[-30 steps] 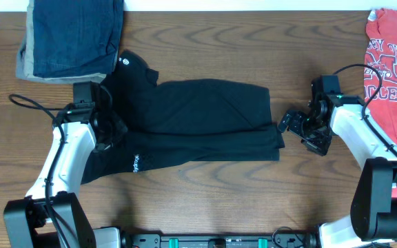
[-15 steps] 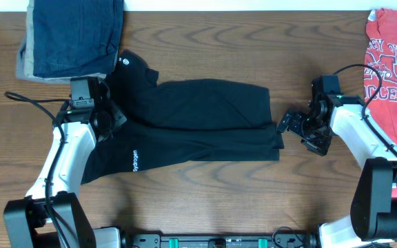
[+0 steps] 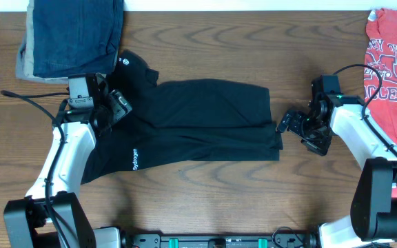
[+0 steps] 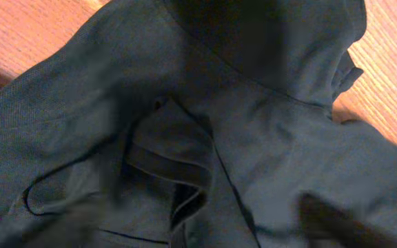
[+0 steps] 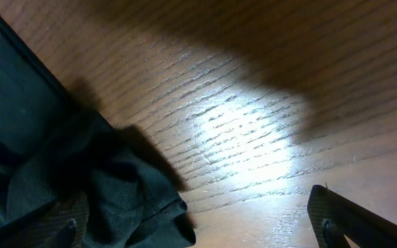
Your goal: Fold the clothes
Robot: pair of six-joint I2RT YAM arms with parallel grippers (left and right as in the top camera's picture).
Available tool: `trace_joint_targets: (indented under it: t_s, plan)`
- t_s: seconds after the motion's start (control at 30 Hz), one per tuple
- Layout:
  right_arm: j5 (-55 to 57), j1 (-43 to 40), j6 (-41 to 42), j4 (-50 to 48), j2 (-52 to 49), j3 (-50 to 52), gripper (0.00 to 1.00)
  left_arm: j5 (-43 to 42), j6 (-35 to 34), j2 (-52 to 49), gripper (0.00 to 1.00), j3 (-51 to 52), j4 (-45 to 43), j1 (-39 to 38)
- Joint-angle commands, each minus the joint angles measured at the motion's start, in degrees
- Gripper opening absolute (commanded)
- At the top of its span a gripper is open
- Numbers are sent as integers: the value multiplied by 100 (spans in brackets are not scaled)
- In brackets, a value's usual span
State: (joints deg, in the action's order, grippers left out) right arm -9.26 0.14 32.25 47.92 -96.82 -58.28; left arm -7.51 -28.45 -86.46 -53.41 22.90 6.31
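Observation:
The black shirt (image 3: 205, 117) lies folded into a long band across the middle of the table, its small white round logo (image 3: 123, 61) at the far left end. My left gripper (image 3: 119, 107) hovers open over the shirt's left part, below the collar. In the left wrist view rumpled black fabric (image 4: 274, 138) fills the frame, with nothing pinched. At the shirt's right edge my right gripper (image 3: 286, 124) is open and low. In the right wrist view the shirt's corner (image 5: 116, 200) lies loose by the left finger, and the right finger (image 5: 357, 220) is over bare wood.
A blue denim and tan stack (image 3: 74, 34) sits at the far left corner, close behind my left arm. A red printed T-shirt (image 3: 391, 62) lies at the far right. A black cable trails left of the left arm.
My left gripper has moved toward the far edge of the table along the shirt and opened, letting go of the fabric. The right arm has not moved.

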Motion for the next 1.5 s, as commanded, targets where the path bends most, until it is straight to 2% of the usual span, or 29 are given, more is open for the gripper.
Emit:
trace_joint_targets:
  t_s: [0.0, 0.33, 0.43, 0.53, 0.73, 0.83, 1.0, 1.13, 1.33, 1.47]
  plan:
    - [-46, 68, 44, 11, 81, -17, 99, 63, 31, 31, 98, -83, 79, -2]
    - [-931, 68, -667, 17, 83, -17, 99, 61, 28, 107, 98, -83, 1644, -2]
    - [-1086, 90, -730, 11, 83, -17, 91, 61, 28, 90, 98, -52, 1917, -2]
    - [-1108, 210, -728, 85, 83, -17, 82, 61, 28, 83, 98, 57, 1974, -2]
    - [-1174, 634, -752, 201, 81, -9, 72, 81, 28, 72, 98, 321, 1974, -2]
    - [-1088, 901, -739, 111, 81, -7, 71, 291, 26, 72, 98, 354, 1987, -2]
    - [-422, 1231, -234, 50, 81, -7, 71, 433, 31, 72, 98, 354, 2024, -2]
    - [-402, 1259, -227, 4, 68, -7, 70, 433, 31, 72, 98, 354, 2059, -2]
    - [-404, 1259, -186, -146, -94, -4, 63, 433, 31, 72, 98, 354, 2057, -2]
    - [-404, 1259, -186, -251, -177, -4, 61, 433, 31, 72, 98, 354, 2057, -2]
